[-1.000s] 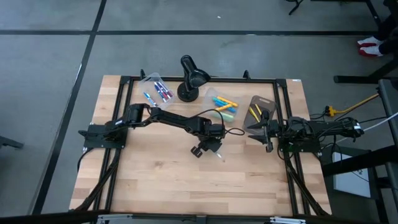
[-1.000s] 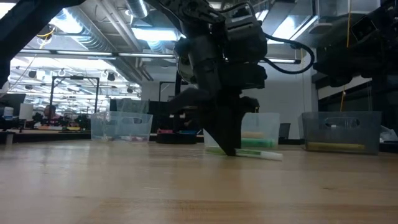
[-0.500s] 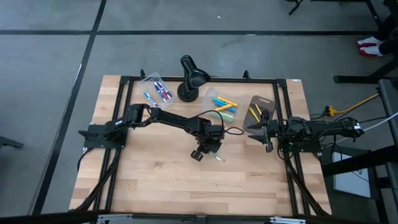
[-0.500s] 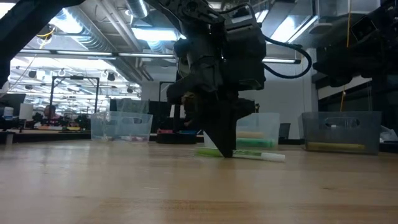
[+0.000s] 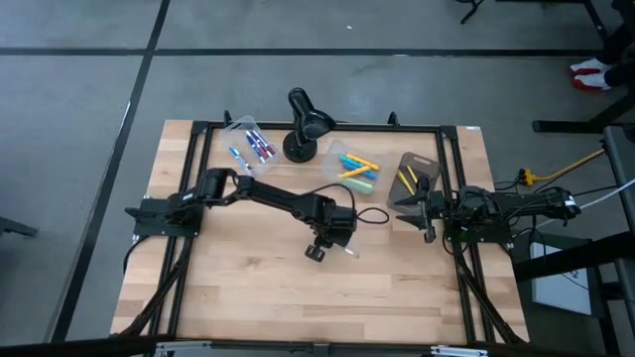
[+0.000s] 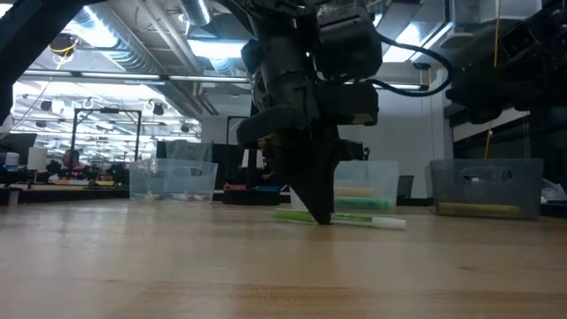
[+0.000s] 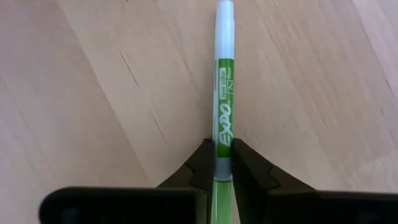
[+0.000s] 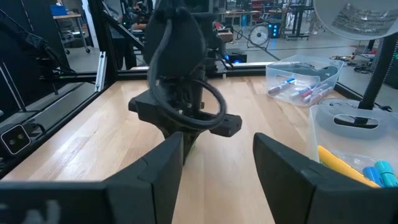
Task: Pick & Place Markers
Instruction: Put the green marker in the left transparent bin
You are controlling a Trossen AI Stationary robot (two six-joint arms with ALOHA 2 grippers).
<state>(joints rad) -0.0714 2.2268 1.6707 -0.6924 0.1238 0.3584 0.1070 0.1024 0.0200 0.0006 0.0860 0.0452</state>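
Note:
A green marker (image 7: 223, 93) with a white end lies at the middle of the table, seen low over the wood in the low view (image 6: 372, 221). My left gripper (image 7: 222, 163) stands over it, pointing steeply down, shut on its barrel; in the high view it is at the table's centre (image 5: 337, 246). My right gripper (image 8: 217, 180) waits open and level at the table's right side (image 5: 419, 212), nothing between its fingers. More markers lie in clear tubs at the far side. My left gripper pinches the green marker's barrel (image 7: 223, 149) between its two fingertips, one on each long side. The fingers come from above, slanting down, and lie across the marker. The marker stays about level at the tabletop (image 6: 292, 216); whether it is clear of the wood I cannot tell.
A black desk lamp (image 5: 303, 124) stands at the far middle. Three clear tubs sit along the far side: one with blue and red markers (image 5: 253, 147), one with yellow, cyan and green markers (image 5: 357, 169), one with yellow markers (image 5: 415, 178). Bare wood lies toward the near edge.
My left gripper has rolled about its own pointing line and shifted slightly toward the table's near edge. The green marker between its fingers has swung round with it, staying low at the tabletop.

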